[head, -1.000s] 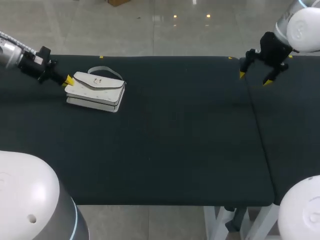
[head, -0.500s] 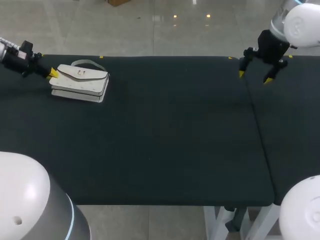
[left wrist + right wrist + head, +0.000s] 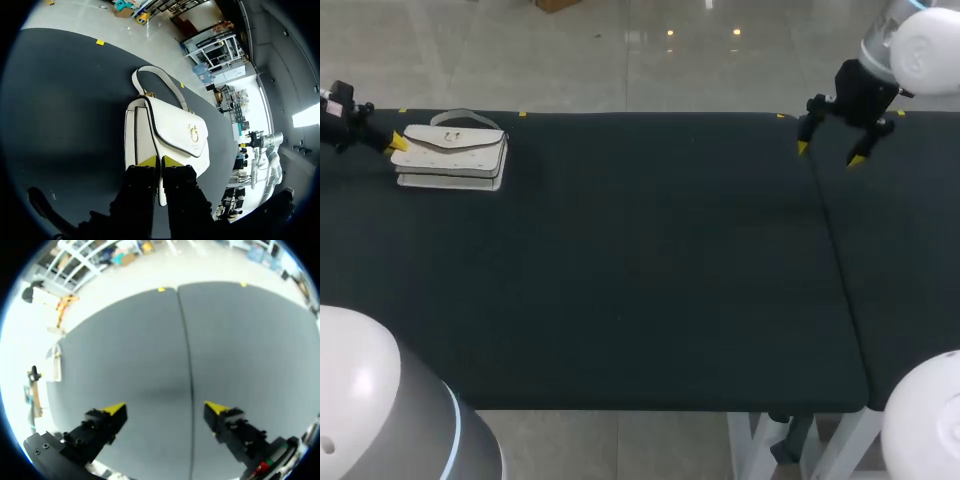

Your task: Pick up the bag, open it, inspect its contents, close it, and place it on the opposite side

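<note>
Bag (image 3: 451, 155) lies flap-shut at the far left end of the bench (image 3: 650, 260) — my left tool (image 3: 160, 161) pinches its edge, right tool (image 3: 829, 154) spread, empty — I judge only release remains.

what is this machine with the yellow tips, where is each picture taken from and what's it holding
These are two robot arms at a black table. The head view looks down from above and behind the robot. Each wrist view comes from a camera on one arm's wrist, looking out along its fingers. The yellow-tipped pair of fingers at each arm's end is its tool for grasping. The left tool is pinched shut on the end of a white bag with a strap, which lies near the table's far left corner. The right tool is open, holds nothing and hangs over the table's far right.
</note>
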`<state>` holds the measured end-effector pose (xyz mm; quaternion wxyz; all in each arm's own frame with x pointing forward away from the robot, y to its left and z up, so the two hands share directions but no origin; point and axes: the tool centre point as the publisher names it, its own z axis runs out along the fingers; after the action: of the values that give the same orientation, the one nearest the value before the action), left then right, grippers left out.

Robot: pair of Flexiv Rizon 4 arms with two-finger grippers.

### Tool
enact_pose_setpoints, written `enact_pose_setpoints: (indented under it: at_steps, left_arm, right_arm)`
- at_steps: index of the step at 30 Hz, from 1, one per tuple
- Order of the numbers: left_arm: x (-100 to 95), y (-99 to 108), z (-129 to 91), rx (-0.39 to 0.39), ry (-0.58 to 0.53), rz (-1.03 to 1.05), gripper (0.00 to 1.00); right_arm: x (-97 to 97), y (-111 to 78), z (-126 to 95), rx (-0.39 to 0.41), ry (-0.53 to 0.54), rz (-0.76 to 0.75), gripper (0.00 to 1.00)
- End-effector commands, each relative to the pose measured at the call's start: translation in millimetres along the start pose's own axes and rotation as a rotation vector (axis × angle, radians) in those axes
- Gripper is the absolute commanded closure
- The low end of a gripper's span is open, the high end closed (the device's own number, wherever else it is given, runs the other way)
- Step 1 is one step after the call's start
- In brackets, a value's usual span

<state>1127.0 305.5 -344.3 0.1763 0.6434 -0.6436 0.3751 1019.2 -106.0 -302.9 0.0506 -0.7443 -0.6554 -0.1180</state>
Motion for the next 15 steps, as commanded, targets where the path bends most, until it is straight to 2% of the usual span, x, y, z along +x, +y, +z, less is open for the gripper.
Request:
enact_pose_setpoints:
  at_steps: [1,13,14,15]
  left_arm:
    - [-15.0,-16,-10,-0.091,0.134,0.003,1.00]
    - [-30.0,-31,-11,-0.112,0.163,0.000,1.00]
    - [-30.0,-31,-11,-0.113,0.163,0.000,0.80]
    - [-29.8,-31,-10,-0.114,0.164,0.002,0.55]
  right_arm:
    - [0.1,0.1,-1,0.002,-0.002,0.000,0.00]
    - [0.1,0.1,-1,0.002,-0.002,0.000,0.00]
    - [0.1,0.1,-1,0.002,-0.002,0.000,0.00]
    - [0.1,0.1,-1,0.002,-0.002,0.000,0.00]
